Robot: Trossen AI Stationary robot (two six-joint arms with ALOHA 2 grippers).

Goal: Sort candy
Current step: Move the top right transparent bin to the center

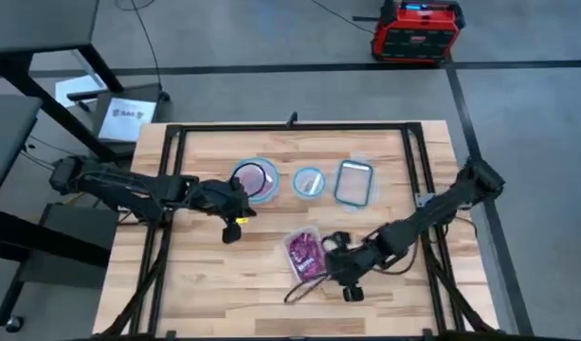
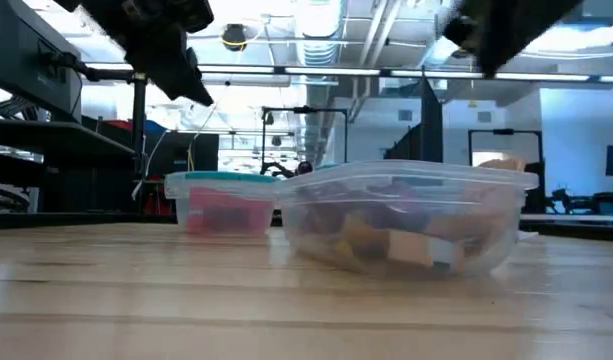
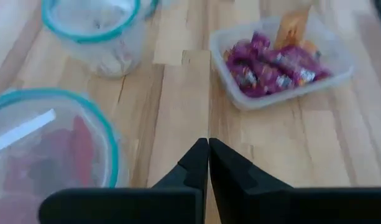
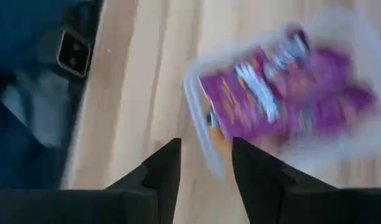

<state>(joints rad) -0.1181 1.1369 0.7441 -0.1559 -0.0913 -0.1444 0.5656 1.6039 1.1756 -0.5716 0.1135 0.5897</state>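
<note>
Three blue-rimmed containers [image 1: 309, 181] and one candy [image 1: 305, 251] tub [image 1: 300, 233] are counted; the left gripper [image 1: 232, 227] is closed and empty, the right gripper [image 1: 350, 287] parted, empty.

The high view looks straight down on the whole table [image 1: 224, 284] from well above. The low view sits at tabletop level, facing level across the table, close to the clear tub [image 2: 406, 225]. Each wrist view looks down past its own fingers at the tabletop from close range. All four views share the tub; the high, low and left wrist views share the round container [image 3: 50, 155].
</note>
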